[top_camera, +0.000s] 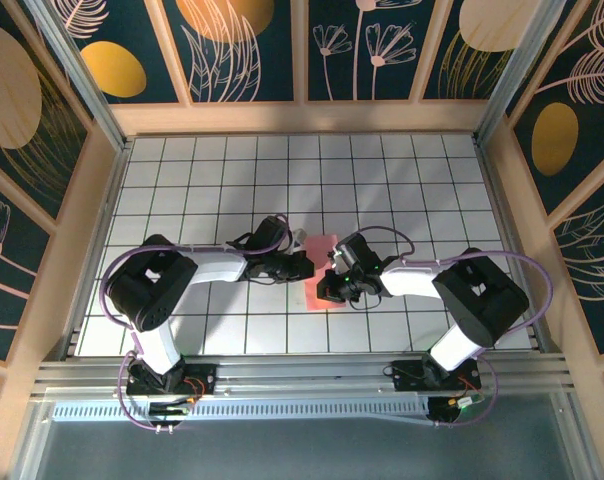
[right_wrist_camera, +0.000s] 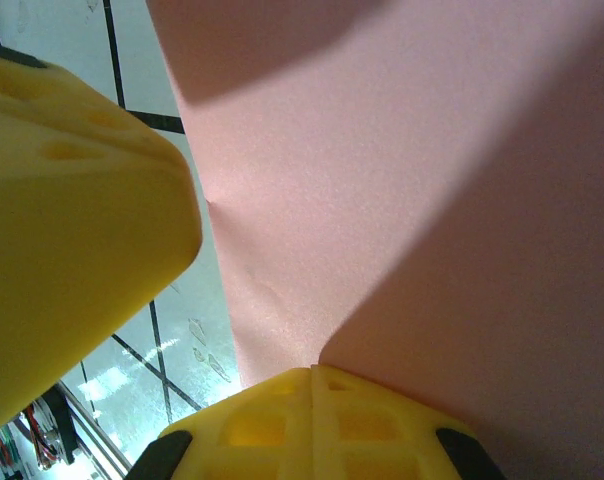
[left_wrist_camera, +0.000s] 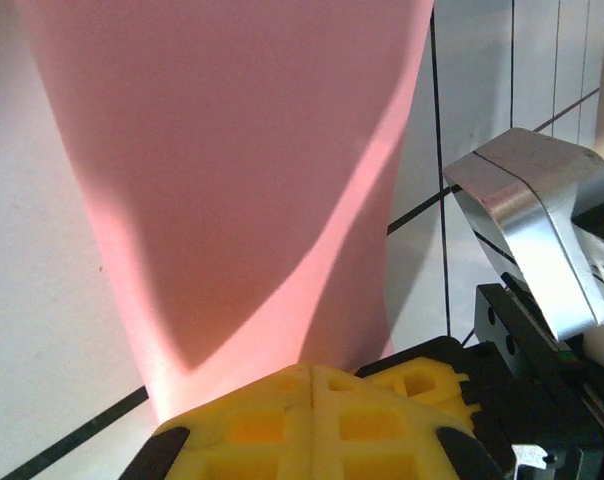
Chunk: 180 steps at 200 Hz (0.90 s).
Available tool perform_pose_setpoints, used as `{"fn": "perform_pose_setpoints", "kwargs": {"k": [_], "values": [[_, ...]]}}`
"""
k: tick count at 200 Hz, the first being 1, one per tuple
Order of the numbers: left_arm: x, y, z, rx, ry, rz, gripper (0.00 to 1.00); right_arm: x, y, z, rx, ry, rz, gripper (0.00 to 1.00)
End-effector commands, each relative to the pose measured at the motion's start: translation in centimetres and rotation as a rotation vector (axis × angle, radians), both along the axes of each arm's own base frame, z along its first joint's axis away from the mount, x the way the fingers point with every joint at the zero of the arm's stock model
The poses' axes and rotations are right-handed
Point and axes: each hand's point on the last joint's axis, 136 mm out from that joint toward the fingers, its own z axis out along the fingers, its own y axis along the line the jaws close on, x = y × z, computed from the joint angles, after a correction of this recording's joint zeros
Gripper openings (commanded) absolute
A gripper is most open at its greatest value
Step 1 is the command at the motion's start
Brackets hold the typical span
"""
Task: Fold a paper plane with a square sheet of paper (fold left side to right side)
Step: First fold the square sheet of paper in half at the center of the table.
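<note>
Pink sheet (top_camera: 324, 247) at centre of table (top_camera: 182, 180), long axis 12-to-6; left gripper (top_camera: 304, 264) clamped on its 9 o'clock edge, right gripper (top_camera: 329, 287) clamped near 4 o'clock; probably swing 9 over toward 3.

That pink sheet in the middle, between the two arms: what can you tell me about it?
The pink sheet is thin, matte, salmon-coloured paper, plain with no print. It sits mid-table over the white grid tiles, between the two arms. It is not flat: it bows and curves, with soft shadows and a faint wrinkle across it. The left arm's yellow fingers and the right arm's yellow fingers are each shut on an edge of it.
</note>
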Motion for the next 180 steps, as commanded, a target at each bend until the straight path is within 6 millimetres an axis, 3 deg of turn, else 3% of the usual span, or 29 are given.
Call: {"fn": "perform_pose_setpoints", "kwargs": {"k": [1,97,180], "values": [[0.8,-0.4,-0.2,-0.012,-0.021,-0.013,0.0,-1.9,-2.4,-2.9,-0.126,0.061,-0.005,0.0],[1.1,0.3,-3.0,0.058,-0.01,0.005,0.0,-2.2,-2.9,-3.3,-0.162,0.07,0.008,0.0],[3.0,1.0,-3.5,0.098,-0.03,0.047,0.0,-2.3,-3.6,-3.6,-0.192,0.069,0.011,0.0]]}}
